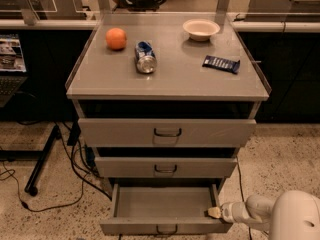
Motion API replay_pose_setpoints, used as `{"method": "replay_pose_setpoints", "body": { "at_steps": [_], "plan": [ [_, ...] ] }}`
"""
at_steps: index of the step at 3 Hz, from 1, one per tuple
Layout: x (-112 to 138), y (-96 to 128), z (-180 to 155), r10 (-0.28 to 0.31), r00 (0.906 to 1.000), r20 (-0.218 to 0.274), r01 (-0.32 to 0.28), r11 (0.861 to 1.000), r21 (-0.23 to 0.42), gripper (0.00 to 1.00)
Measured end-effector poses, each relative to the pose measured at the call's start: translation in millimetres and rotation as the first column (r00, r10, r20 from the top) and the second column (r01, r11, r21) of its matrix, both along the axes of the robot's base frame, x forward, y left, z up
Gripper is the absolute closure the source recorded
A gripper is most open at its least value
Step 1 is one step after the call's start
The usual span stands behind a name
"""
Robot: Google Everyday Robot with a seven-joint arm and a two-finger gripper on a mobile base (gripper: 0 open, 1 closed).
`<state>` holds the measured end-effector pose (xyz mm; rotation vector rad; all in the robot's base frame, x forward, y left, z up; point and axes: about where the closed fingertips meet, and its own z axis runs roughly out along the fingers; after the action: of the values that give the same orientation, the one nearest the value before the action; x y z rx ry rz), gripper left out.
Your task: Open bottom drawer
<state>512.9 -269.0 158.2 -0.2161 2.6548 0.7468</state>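
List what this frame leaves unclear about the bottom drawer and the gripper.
- Bottom drawer, camera view: the middle drawer overhangs and hides the rear of its tray.
- Gripper, at the drawer's right front corner: too small and dim to tell whether it touches the drawer wall.
- Arm: cut off by the right and bottom edges.
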Motion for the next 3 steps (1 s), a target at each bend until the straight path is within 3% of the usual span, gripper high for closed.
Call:
{"method": "replay_pose_setpoints", "body": {
  "at_steps": [1,2,3],
  "plan": [
    [1.8,14.6,-4.1,0.043,0.9987,-0.026,-0.043,0.999,-0.003,1.0],
    [1.8,14.6,-3.7,0.043,0.9987,-0.026,-0.043,0.999,-0.003,1.0],
    [-6.4,29.0,-11.2,0.088,0.9948,-0.052,-0.087,0.996,0.026,1.0]
  ]
}}
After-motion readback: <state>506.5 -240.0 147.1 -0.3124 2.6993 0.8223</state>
